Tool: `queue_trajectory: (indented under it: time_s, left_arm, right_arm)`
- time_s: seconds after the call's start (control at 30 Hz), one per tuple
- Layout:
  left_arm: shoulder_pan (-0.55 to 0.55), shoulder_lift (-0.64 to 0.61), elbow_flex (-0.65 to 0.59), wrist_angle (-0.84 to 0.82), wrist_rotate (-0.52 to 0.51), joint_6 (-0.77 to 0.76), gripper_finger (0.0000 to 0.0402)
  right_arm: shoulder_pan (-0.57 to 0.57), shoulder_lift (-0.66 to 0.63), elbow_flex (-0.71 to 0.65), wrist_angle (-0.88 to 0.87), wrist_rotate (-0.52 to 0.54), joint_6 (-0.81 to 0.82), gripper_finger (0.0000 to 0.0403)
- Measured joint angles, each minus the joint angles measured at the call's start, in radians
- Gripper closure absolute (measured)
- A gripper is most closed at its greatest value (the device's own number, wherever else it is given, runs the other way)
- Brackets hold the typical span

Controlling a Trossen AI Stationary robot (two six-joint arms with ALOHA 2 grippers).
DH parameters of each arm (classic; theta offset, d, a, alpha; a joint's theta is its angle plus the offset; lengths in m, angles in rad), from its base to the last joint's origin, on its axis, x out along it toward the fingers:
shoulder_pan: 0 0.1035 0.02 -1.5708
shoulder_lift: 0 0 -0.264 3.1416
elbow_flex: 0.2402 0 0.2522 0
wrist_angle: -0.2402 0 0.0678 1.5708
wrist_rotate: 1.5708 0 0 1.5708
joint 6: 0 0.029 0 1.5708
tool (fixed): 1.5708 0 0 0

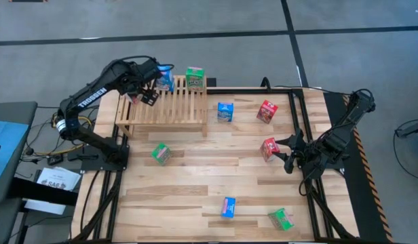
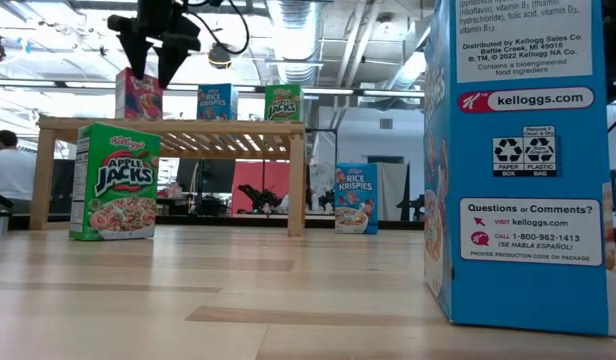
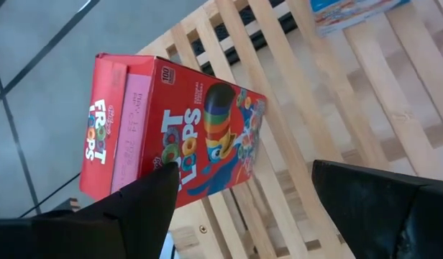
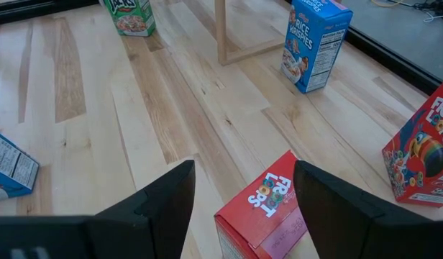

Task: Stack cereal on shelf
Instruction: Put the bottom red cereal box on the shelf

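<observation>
The left gripper (image 1: 146, 87) hangs with open jaws over the far-left end of the shelf (image 1: 169, 108), just above a red box (image 3: 171, 133) that stands on the slats; nothing is held. A blue box (image 1: 165, 80) and a green box (image 1: 194, 76) stand beside it on the shelf. The remaining six boxes are on the table (image 1: 195, 183). The right gripper (image 1: 288, 154) has its jaws open on either side of a second red box (image 4: 268, 208) (apparently not yet gripped). For this pick, centre the fingers on the box's narrow sides, descend until the pads reach mid-height, then close squarely so the box does not twist. Lift vertically before traversing toward the shelf, and keep clear of the nearby upright red box (image 4: 421, 152).
</observation>
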Motion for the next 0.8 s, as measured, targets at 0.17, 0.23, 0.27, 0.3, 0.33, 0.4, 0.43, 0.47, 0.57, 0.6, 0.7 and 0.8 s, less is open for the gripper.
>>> queue_trajectory:
  time_s: [0.17, 0.23, 0.27, 0.3, 0.33, 0.4, 0.43, 0.47, 0.57, 0.6, 0.7, 0.8]
  left_arm:
    - [0.012, 0.000, 0.000, 0.000, 0.010, 0.001, 0.0093]
    - [0.012, 0.000, 0.000, 0.000, 0.024, 0.001, 0.0093]
    - [0.012, 0.000, 0.000, 0.000, 0.031, 0.001, 0.0093]
    - [0.012, 0.000, 0.000, 0.000, 0.041, 0.001, 0.0093]
    - [0.010, 0.000, 0.000, 0.000, 0.053, 0.001, 0.0093]
    - [0.010, -0.001, 0.000, 0.000, 0.076, 0.001, 0.0093]
    - [0.010, -0.001, 0.000, 0.000, 0.089, 0.001, 0.0093]
    - [0.010, -0.001, 0.000, 0.001, 0.104, 0.001, 0.0093]
    - [0.009, -0.001, 0.000, 0.000, 0.141, 0.001, 0.0093]
    - [0.005, -0.001, 0.000, 0.000, 0.150, 0.001, 0.0093]
    - [-0.012, -0.001, 0.000, 0.000, 0.153, -0.005, 0.0093]
    - [-0.035, -0.001, 0.000, 0.000, 0.154, -0.015, 0.0093]
  right_arm:
    - [0.000, 0.000, 0.000, 0.000, 0.000, 0.000, 0.0142]
    - [0.000, 0.000, 0.000, 0.000, 0.000, 0.000, 0.0142]
    - [0.000, 0.000, 0.000, 0.000, 0.000, 0.000, 0.0142]
    - [0.000, 0.000, 0.000, 0.000, 0.000, 0.000, 0.0142]
    - [0.000, 0.000, 0.000, 0.000, 0.000, 0.000, 0.0142]
    - [0.000, 0.000, 0.000, 0.000, 0.000, 0.000, 0.0142]
    - [0.000, 0.000, 0.000, 0.000, 0.000, 0.000, 0.0142]
    - [0.000, 0.000, 0.000, 0.000, 0.000, 0.000, 0.0142]
    - [0.000, 0.000, 0.000, 0.000, 0.000, 0.000, 0.0142]
    - [0.000, 0.000, 0.000, 0.000, 0.000, 0.000, 0.0142]
    - [0.000, 0.000, 0.000, 0.000, 0.000, 0.000, 0.0142]
    - [0.000, 0.000, 0.000, 0.000, 0.000, 0.000, 0.0142]
